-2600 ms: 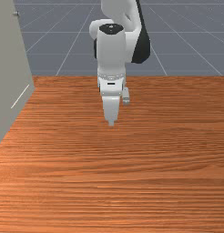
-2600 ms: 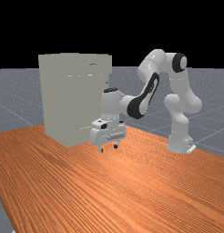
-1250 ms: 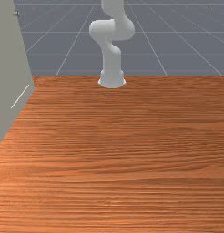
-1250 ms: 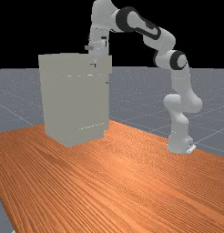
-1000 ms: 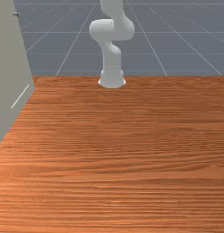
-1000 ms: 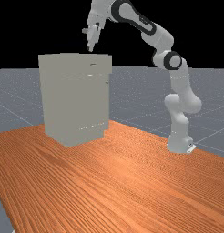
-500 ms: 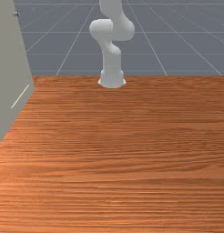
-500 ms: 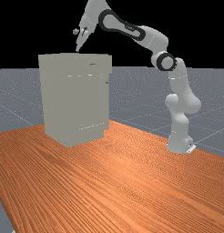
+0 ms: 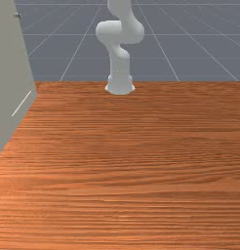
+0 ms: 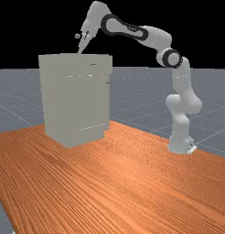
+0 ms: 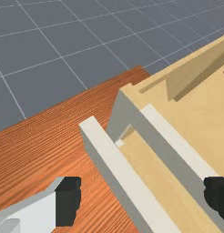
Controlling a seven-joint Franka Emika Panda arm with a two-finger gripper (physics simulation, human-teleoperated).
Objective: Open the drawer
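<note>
From where I stand, the gripper (image 11: 142, 198) hangs spread wide by the cabinet's (image 10: 75, 100) top, and the drawer front (image 11: 123, 175), as I judge that pale strip beside the cabinet's body, runs aslant through its gap, suggesting a squaring turn.

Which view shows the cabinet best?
Far view: the cabinet stands full height, top to foot, on the table. Front view has part of one side, cropped at its left edge. Wrist view looks down on pale rims and the tan interior.

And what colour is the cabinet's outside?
The cabinet is plain greyish beige, clearest in the far view.
</note>
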